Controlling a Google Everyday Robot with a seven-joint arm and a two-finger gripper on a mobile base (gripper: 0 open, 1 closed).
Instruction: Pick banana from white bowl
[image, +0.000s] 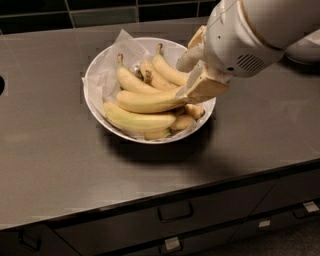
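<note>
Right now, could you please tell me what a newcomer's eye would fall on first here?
The white bowl of bananas in the middle of the dark counter stands out first. Next comes the bulky white arm reaching in from the upper right, its tool down over the bowl's right side at the end of a long banana.

Dark grey countertop (60, 165), faintly glossy, spanning the view from left to right. Bears a white bowl (90, 102) lined with crumpled paper, set near the middle toward the far side and casting a shadow on the near side. Also bears a white object (307, 47) at the far right edge, largely hidden. Gripper (192, 70) low over the bowl's right rim. Drawers (175, 212) under the near edge.
</note>
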